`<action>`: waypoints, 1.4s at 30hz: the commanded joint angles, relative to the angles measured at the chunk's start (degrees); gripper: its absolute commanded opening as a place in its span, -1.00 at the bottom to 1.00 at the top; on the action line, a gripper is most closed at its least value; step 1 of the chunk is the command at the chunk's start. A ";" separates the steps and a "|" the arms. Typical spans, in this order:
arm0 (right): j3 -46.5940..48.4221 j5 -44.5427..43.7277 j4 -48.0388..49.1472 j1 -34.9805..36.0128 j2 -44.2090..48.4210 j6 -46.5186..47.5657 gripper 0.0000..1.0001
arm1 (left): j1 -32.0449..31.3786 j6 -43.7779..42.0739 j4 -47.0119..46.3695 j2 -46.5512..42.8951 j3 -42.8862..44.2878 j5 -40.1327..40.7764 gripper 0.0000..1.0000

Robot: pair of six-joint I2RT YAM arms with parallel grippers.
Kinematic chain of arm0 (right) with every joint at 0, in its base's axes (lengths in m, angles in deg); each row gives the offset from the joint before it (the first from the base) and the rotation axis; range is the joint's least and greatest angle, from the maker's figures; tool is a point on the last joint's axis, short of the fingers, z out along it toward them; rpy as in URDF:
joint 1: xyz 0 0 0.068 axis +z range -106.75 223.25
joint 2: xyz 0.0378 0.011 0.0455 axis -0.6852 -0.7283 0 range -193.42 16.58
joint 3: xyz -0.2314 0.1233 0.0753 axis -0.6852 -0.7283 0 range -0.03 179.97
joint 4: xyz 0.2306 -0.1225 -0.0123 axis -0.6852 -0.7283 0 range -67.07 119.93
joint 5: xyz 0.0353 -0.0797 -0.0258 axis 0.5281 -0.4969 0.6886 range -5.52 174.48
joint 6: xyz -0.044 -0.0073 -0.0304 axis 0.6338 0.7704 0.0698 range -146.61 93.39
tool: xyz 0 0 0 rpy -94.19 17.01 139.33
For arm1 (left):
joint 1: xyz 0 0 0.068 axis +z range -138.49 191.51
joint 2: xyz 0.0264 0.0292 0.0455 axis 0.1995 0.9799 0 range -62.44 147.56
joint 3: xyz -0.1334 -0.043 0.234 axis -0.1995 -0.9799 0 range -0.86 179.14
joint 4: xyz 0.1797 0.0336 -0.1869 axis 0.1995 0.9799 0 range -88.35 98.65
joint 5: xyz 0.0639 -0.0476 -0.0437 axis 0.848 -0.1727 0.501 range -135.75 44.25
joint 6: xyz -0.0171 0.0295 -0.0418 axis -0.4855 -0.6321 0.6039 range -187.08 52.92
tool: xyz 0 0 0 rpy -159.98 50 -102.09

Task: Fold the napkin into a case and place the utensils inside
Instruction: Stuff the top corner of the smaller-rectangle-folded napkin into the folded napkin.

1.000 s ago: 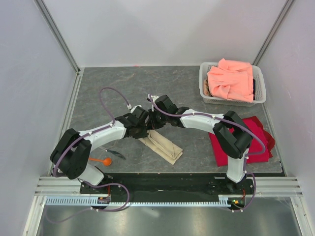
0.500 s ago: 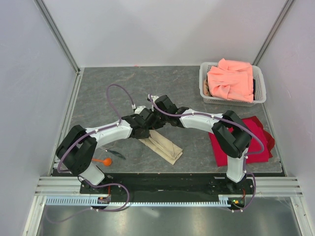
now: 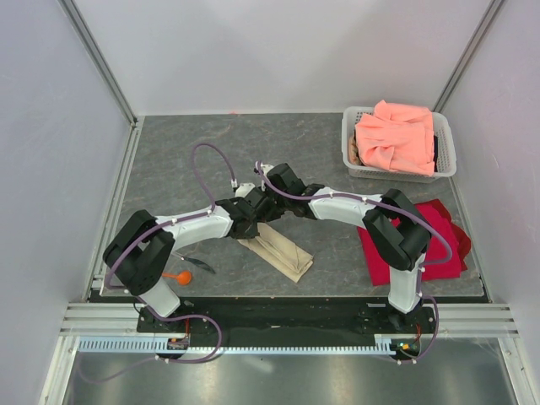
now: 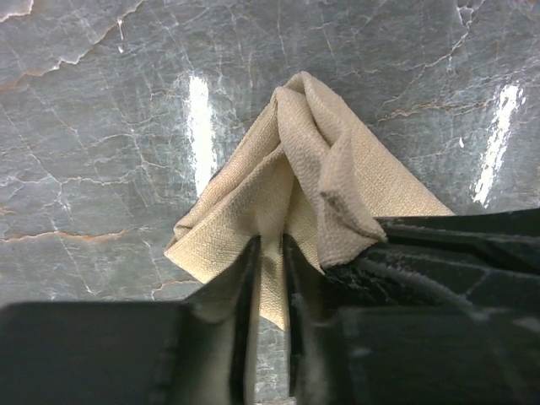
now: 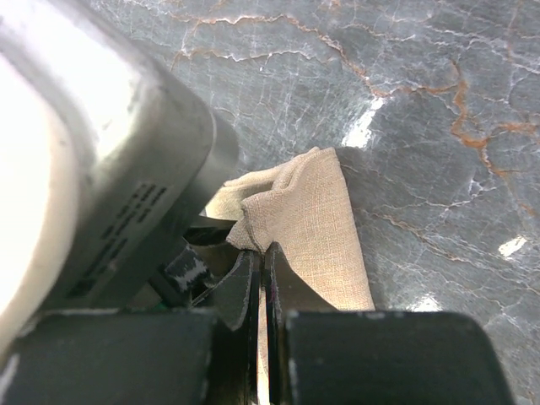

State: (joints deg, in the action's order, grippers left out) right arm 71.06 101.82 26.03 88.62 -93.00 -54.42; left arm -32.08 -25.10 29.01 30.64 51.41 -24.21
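the folded napkin [image 3: 280, 253] lay on the table [image 3: 194, 143], toward its near edge. at the cloth's far end the left gripper [image 4: 270, 274], almost closed, pinched one fold, and the right gripper [image 5: 260, 274], fully closed, pinched another.

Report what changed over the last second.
The left arm shifted rightward toward the napkin, and the left pincer narrowed around a fold of it. The right pincer stayed shut on the napkin; orange spoon, white basket and red cloth unmoved.
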 commanded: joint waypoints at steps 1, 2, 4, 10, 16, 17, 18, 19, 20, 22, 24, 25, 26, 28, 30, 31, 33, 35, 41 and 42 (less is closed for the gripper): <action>-0.43 1.64 2.32 0.25 -0.37 -0.49 -1.00 | -0.35 -2.34 -1.60 0.44 1.52 1.93 -0.83; -0.43 1.64 2.32 0.25 -0.28 -0.49 -1.00 | -0.35 -2.25 -1.69 -0.08 1.43 1.67 -0.88; -0.34 1.81 2.14 0.25 -0.20 -0.14 -1.00 | -0.35 -2.16 -1.86 -2.10 1.17 0.18 -0.96; -0.77 3.22 1.44 0.25 -0.46 0.39 -1.00 | 0.96 0.21 -5.55 -8.61 -3.39 -4.83 -0.96; -2.27 3.49 1.70 0.08 -0.37 0.48 -1.00 | 3.51 2.49 -9.51 -12.65 -8.06 -7.30 -0.96; -2.36 3.66 1.70 0.08 -0.20 0.48 -1.00 | 3.69 2.67 -9.60 -12.92 -8.24 -7.30 -0.96; -2.53 3.75 1.62 0.08 -0.11 0.57 -1.00 | 3.95 2.76 -9.60 -13.10 -8.67 -7.21 -0.96; -2.62 3.84 1.62 0.08 -0.11 0.74 -1.00 | 4.13 2.93 -9.69 -13.53 -8.76 -7.21 -0.96; -2.62 4.10 1.62 0.08 -0.11 1.00 -1.00 | 4.30 3.46 -9.69 -13.54 -9.03 -7.21 -0.96; -2.71 4.98 1.62 0.16 -0.54 1.27 -1.00 | 5.27 3.73 -10.30 -13.89 -9.99 -8.09 -0.96; -2.71 6.73 1.44 0.08 -1.07 1.53 -1.00 | 5.88 4.43 -10.74 -14.33 -11.04 -8.53 -0.96; -2.71 7.26 1.35 0.08 -1.60 1.62 -1.00 | 6.15 4.69 -11.96 -14.59 -11.57 -8.97 -0.96; -2.88 7.96 1.35 0.16 -1.86 1.71 -1.00 | 6.50 4.78 -12.41 -15.03 -12.01 -9.58 -0.96; -3.24 8.14 1.44 0.34 -2.56 1.97 -1.00 | 7.21 4.87 -13.29 -15.56 -12.89 -10.29 -0.96; -3.76 8.76 1.61 0.43 -2.92 1.97 -1.00 | 7.47 4.78 -13.90 -16.26 -13.07 -10.46 -0.96; -3.94 9.11 1.79 0.43 -3.09 1.97 -1.00 | 7.73 4.69 -14.34 -16.52 -13.07 -10.90 -0.96; -4.29 9.29 2.23 0.43 -3.18 1.71 -1.00 | 8.00 4.61 -14.70 -16.96 -12.72 -11.52 -0.96; -4.29 9.64 2.41 0.43 -3.36 1.71 -1.00 | 8.00 4.52 -14.96 -17.66 -12.72 -12.05 -0.96; -2.98 13.59 3.46 1.13 -5.29 -0.31 -1.00 | 8.08 4.52 -15.14 -19.51 -12.90 -12.84 -0.96; -2.97 14.20 5.38 1.30 -5.55 -0.83 -1.00 | 8.09 4.52 -15.05 -19.34 -12.90 -13.45 -0.96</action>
State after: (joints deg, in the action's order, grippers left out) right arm 67.38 111.77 28.59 88.68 -96.37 -53.87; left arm -24.48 -22.00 17.18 12.65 38.14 -37.17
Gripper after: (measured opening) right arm 0.019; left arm 0.025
